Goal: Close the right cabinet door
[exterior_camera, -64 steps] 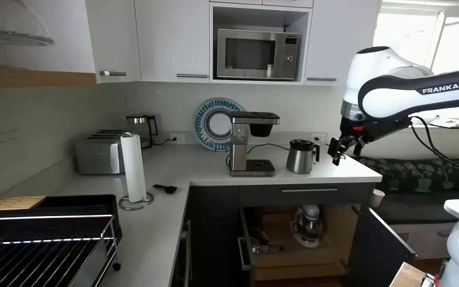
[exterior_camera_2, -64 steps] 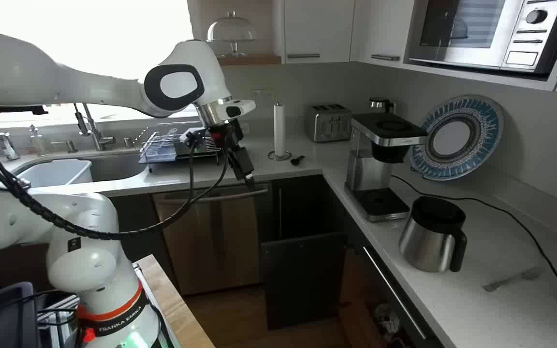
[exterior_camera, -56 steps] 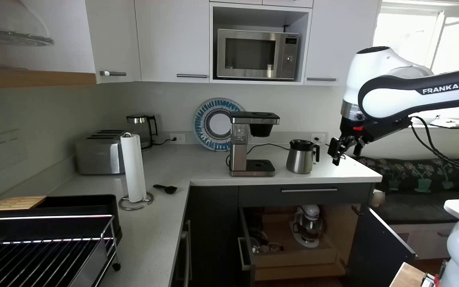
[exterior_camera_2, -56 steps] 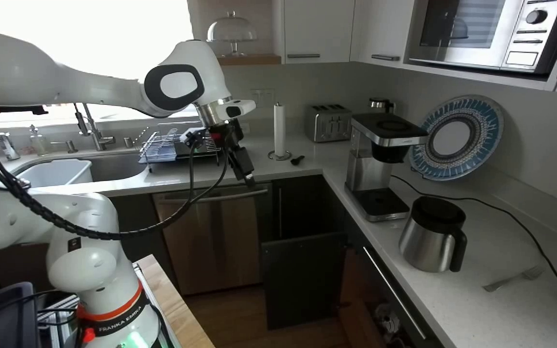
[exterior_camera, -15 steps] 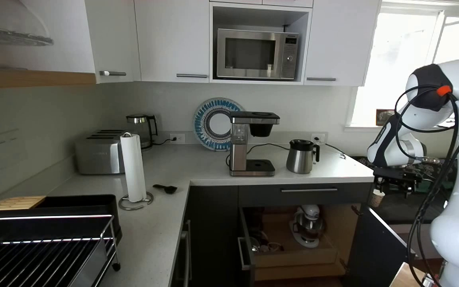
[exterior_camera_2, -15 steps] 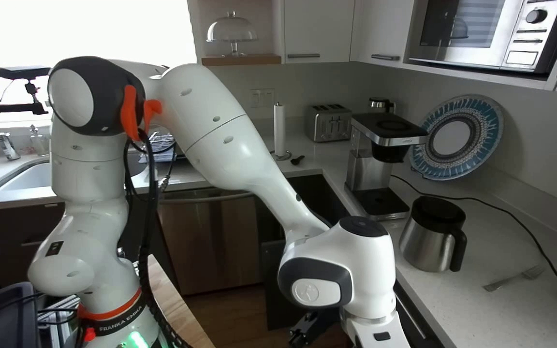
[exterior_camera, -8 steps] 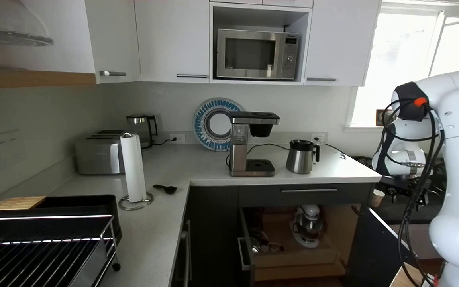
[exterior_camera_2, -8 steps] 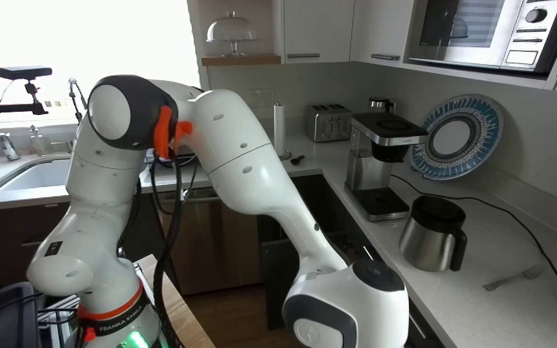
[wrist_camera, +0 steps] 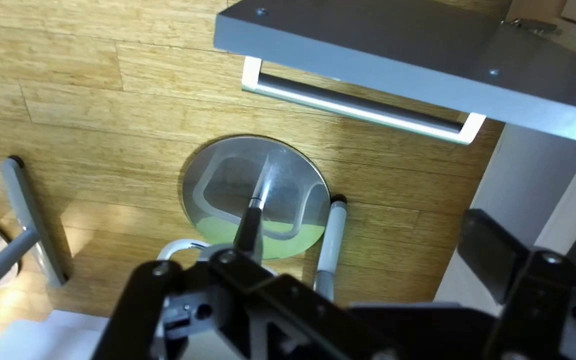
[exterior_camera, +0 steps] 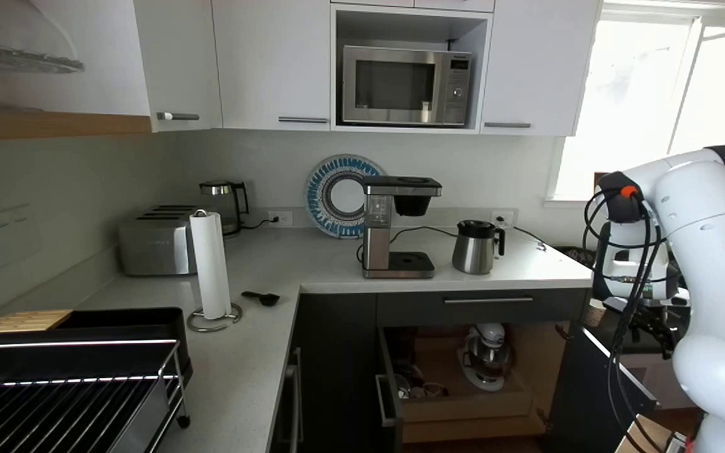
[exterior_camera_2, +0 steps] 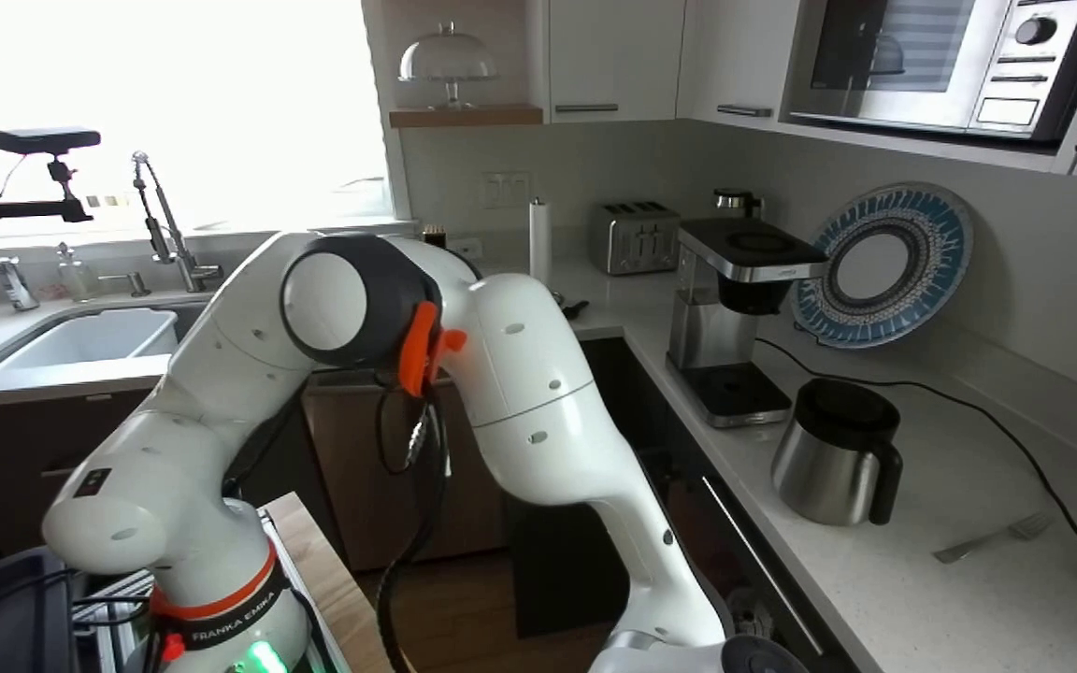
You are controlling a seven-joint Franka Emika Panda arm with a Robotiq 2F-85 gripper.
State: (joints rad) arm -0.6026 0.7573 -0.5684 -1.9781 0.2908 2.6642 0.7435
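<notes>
Plainly, the right cabinet door (exterior_camera: 583, 396) stands wide open from the base cabinet (exterior_camera: 539, 365); the gripper (wrist_camera: 363, 245), jaws spread and grasping nothing, hangs apart, on the side of the bar handle (wrist_camera: 360, 107), presumably to push the door inward.

In an exterior view I see a coffee maker (exterior_camera: 377, 244) on the white tabletop (exterior_camera: 321, 267), a jug (exterior_camera: 472, 250) at its three o'clock, paper towels (exterior_camera: 213, 267) and toaster (exterior_camera: 155, 245) at nine, scoop (exterior_camera: 267, 299) and dish rack (exterior_camera: 142, 412) at eight. In an exterior view, a fork (exterior_camera_2: 997, 537) lies at the jug's four o'clock.
</notes>
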